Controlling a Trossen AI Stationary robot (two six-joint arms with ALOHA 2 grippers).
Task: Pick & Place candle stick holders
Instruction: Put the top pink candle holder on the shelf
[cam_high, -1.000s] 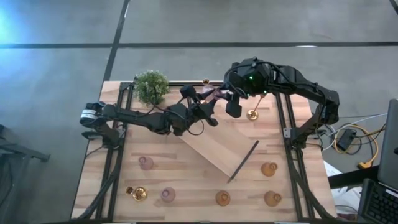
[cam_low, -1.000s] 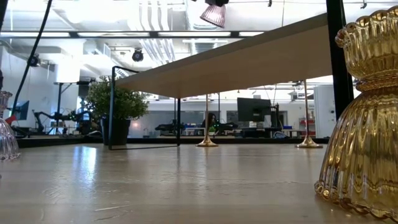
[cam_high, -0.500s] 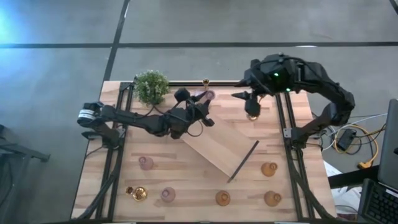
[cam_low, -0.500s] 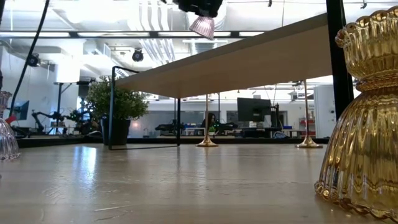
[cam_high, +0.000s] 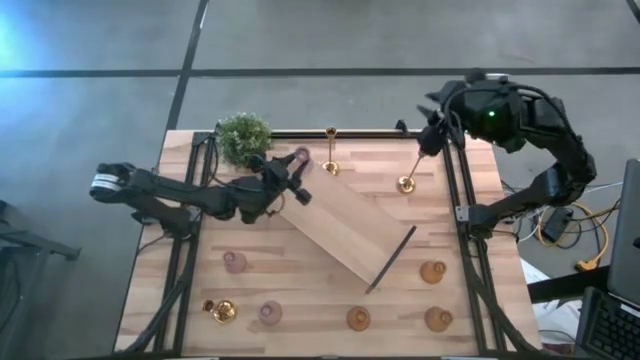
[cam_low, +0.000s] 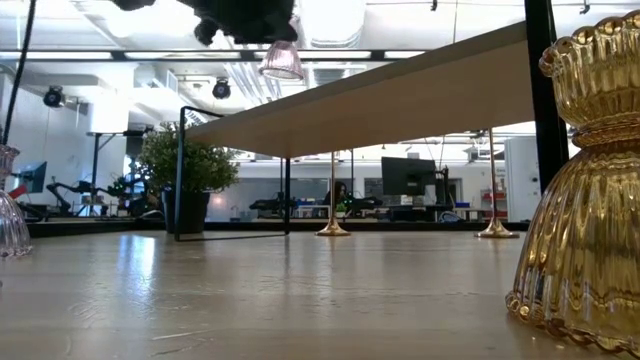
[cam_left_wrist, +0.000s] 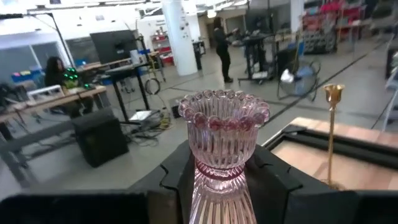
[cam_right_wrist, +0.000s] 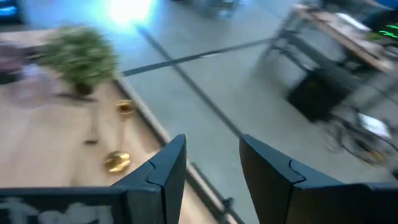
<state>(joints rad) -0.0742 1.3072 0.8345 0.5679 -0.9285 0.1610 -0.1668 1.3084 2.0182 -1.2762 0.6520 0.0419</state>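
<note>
Pink glass holder (cam_left_wrist: 222, 143), ribbed with a beaded scalloped rim, is clamped by its stem in the left gripper (cam_high: 290, 175), held in the air above the wood tray's (cam_high: 345, 235) raised end near the potted plant (cam_high: 243, 138). Its lower part is cut off in the left wrist view; from the low view only the flared base (cam_low: 281, 61) is seen under the dark gripper.

Amber holder (cam_low: 585, 180) fills the near right of the low view, partly cropped. More squat holders are seen along the near table edge from above.

Two gold stemmed holders (cam_high: 330, 150) (cam_high: 408, 180) are stood at the far side.

Right gripper (cam_right_wrist: 211, 165) is spread, empty, past the table's far right corner.
</note>
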